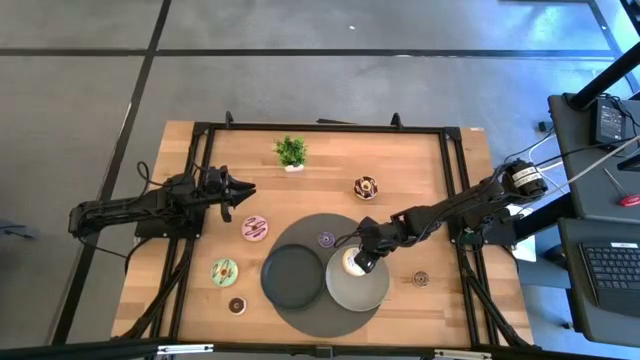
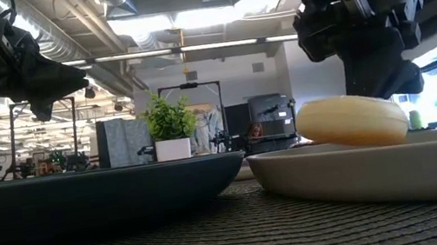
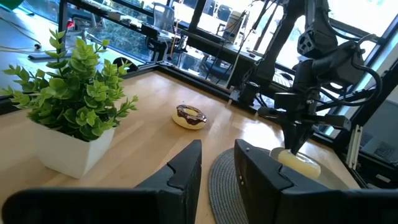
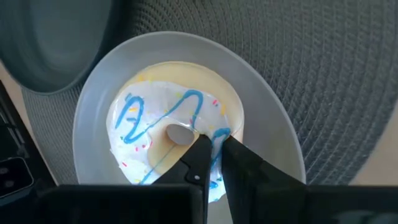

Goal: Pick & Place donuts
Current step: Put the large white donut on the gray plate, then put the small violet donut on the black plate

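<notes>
Your right gripper (image 4: pixel 211 149) is pinching the white donut (image 4: pixel 171 140) on the light plate (image 4: pixel 93 118), fingers nearly shut. Open slowly, then lift straight up. Your left gripper (image 3: pixel 217 163) is waiting half open, holding nothing.

A grey floor (image 1: pixel 330 90) crossed by dark seams filled the frame's upper half. At the right edge stood a desk (image 1: pixel 600 230) with a keyboard (image 1: pixel 612 268). Ceiling lights (image 2: pixel 184 18) glowed upper centre.
</notes>
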